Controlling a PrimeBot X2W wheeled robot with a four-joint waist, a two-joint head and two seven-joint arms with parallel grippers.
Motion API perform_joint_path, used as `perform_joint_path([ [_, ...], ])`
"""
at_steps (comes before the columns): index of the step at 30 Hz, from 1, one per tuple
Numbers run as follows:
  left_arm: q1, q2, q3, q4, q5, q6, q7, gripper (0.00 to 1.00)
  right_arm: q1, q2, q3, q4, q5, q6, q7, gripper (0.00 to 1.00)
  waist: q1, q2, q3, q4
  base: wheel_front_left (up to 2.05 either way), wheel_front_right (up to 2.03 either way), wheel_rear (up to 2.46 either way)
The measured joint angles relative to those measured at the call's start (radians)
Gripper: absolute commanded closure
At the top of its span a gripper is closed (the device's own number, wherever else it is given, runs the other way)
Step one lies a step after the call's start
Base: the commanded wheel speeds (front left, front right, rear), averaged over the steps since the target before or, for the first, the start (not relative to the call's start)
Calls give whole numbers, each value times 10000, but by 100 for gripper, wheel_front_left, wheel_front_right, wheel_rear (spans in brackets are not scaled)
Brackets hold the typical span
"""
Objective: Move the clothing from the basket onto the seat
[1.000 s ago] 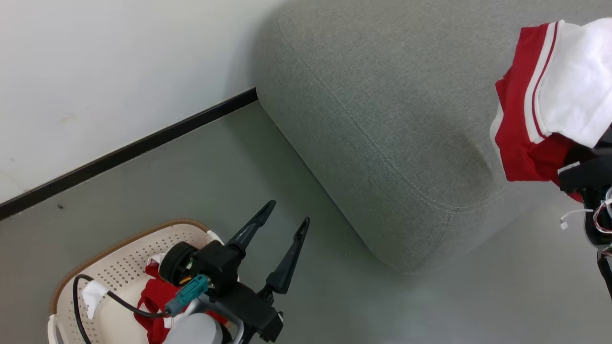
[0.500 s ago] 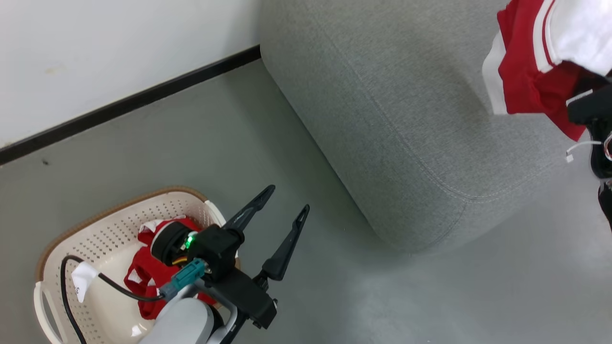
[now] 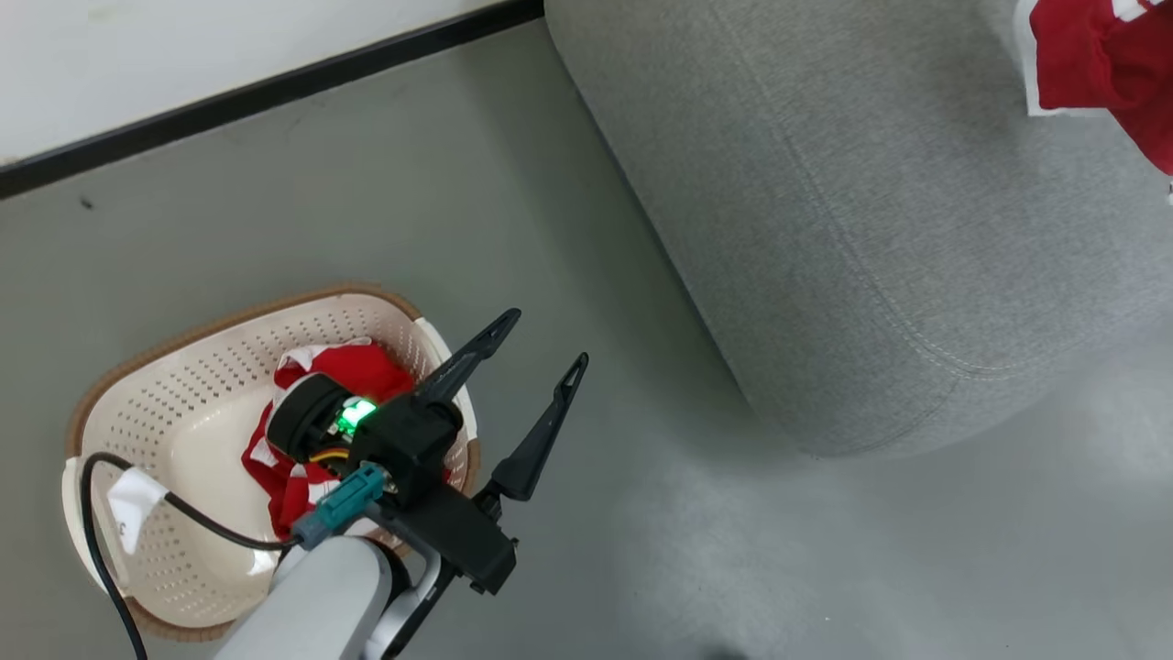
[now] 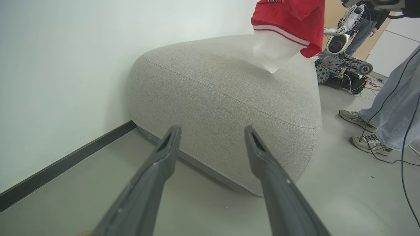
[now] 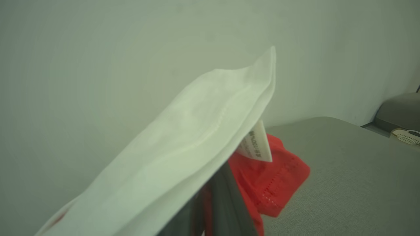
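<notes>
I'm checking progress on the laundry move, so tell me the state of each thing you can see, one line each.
held garment: clamped in right gripper, hanging over seat.
basket garment: crumpled in basket, not gripped.
basket: upright on floor, one garment inside.
seat: held garment above it, not released.
left gripper: open, empty, over basket's edge.
right gripper: shut on held garment.
</notes>
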Motion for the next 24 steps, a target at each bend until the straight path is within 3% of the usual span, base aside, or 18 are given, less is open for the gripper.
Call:
perform_joint_path([
  [8,-108,299,226,-148,15,4,63,0,-465,364,560,1058,-190,29,2,100,1,1,579,223,0,0,0],
  [24,-186,359,244,-140,17,4,125,0,175,384,1168,2374,330,29,2,100,-1,0,710,43,0,0,0],
])
